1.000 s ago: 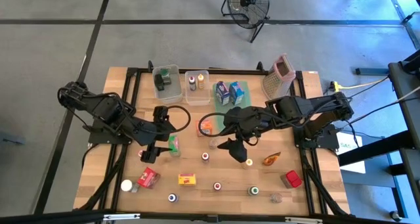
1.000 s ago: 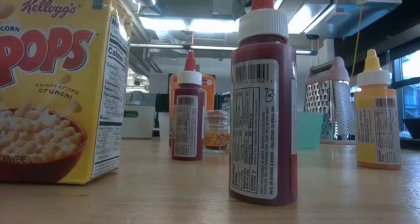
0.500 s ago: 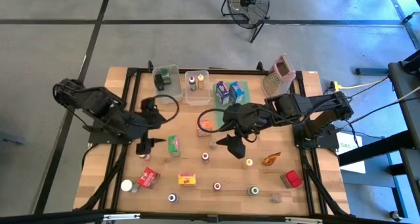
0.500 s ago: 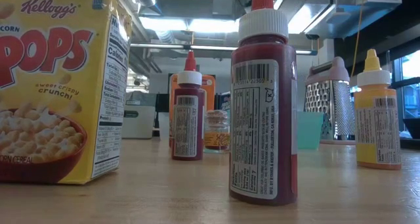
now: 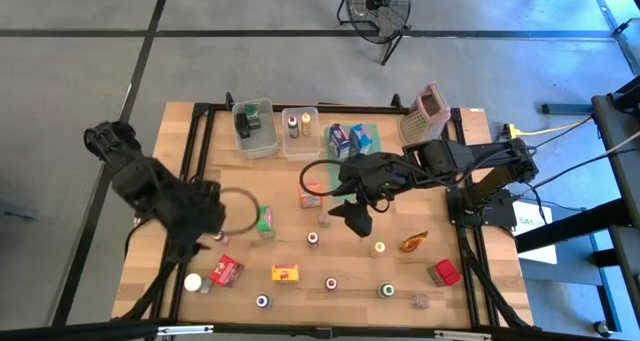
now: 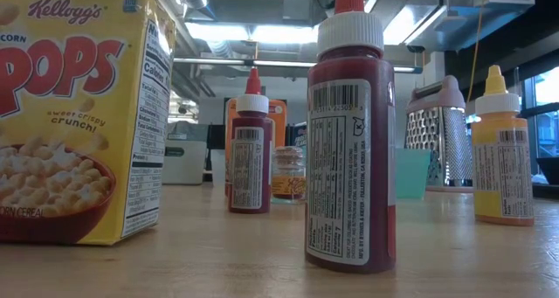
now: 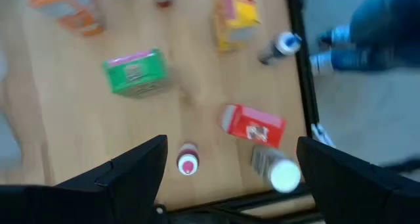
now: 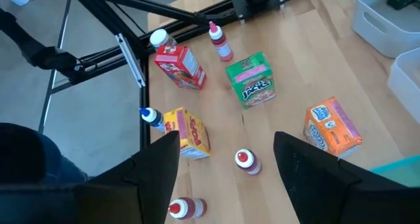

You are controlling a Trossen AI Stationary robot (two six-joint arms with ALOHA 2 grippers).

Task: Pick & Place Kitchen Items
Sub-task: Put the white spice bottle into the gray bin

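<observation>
On the desk (image 5: 190, 121), the green carton (image 5: 265, 221) stands upright left of centre, its broad sides running front to back. The left tool (image 5: 207, 236), spread wide and empty, has pulled back from that carton towards the desk's left edge since a second ago. Near the front lie one red carton (image 5: 227, 270) and one yellow carton (image 5: 286, 273). One orange carton (image 5: 313, 190) sits mid-desk. The right tool (image 5: 352, 214) hangs released above centre, holding nothing, shifted slightly rearward.

Grey concrete floor (image 5: 80, 91), black floor fan (image 5: 378, 3), bright ceiling lights (image 6: 229, 31).
</observation>
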